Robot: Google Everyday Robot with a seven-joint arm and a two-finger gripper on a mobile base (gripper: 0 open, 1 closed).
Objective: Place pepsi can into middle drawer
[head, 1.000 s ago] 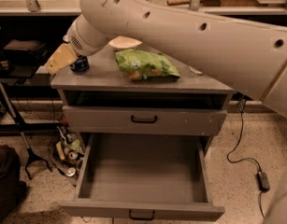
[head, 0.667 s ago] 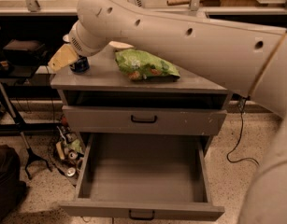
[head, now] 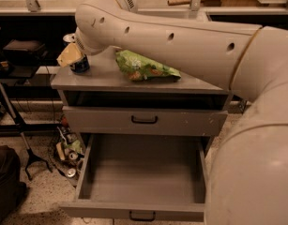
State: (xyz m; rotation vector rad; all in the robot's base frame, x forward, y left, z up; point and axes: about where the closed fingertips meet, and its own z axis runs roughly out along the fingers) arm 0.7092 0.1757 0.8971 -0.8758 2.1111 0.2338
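Observation:
The pepsi can (head: pixel 80 65) is a small dark blue can standing upright at the left end of the grey cabinet top (head: pixel 101 81). My gripper (head: pixel 72 55) is at the can, its tan end covering the can's upper left part. My big white arm reaches in from the right across the view. The middle drawer (head: pixel 143 172) is pulled out wide below, with its grey inside bare and its black handle (head: pixel 142 216) at the front edge.
A green snack bag (head: pixel 144 67) lies on the cabinet top right of the can. A shut drawer front with a black handle (head: pixel 144 120) sits above the open drawer. Cans and cables (head: pixel 68 153) litter the floor at left, by a black stand (head: pixel 21 135) and a dark bag (head: pixel 5 186).
My gripper has moved a little to the right, closer onto the can. The can, bag and drawer have not moved.

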